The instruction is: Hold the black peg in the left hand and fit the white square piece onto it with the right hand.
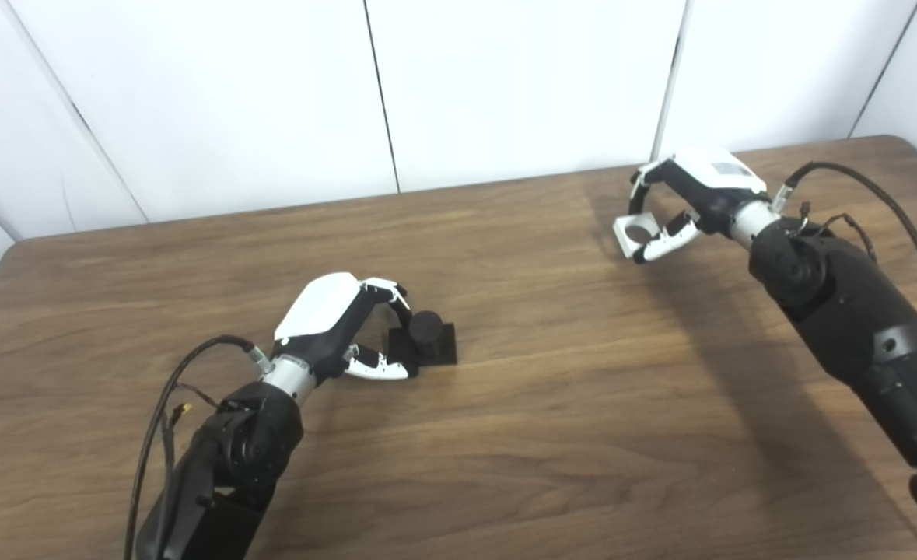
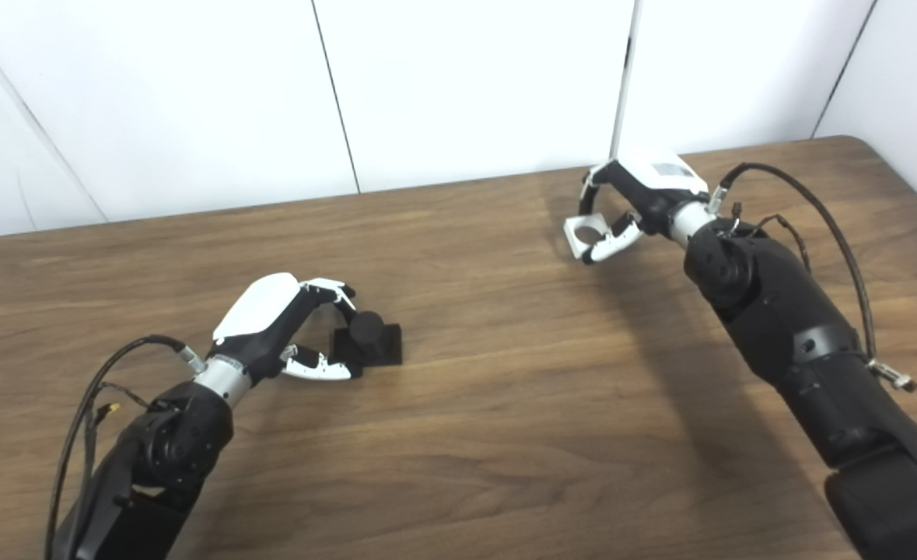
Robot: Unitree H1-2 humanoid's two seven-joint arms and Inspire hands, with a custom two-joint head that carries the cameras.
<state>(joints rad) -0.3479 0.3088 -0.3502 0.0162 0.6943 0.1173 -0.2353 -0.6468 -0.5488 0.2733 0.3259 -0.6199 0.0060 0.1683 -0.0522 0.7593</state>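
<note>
The black peg (image 1: 432, 340), a short cylinder on a square base, stands on the brown table (image 1: 551, 389) left of the middle. My left hand (image 1: 337, 323) is closed round it from the left: the fingers arch over to the cylinder and the thumb lies against the base's near-left corner. At the far right, my right hand (image 1: 695, 198) is shut on the white square piece (image 1: 631, 232), which has a round hole. Fingers sit over its top and the thumb under its near edge. I cannot tell whether the piece touches the table.
White wall panels (image 1: 505, 85) stand behind the table's far edge. Cables loop from both forearms. A wide stretch of bare wood lies between the two hands.
</note>
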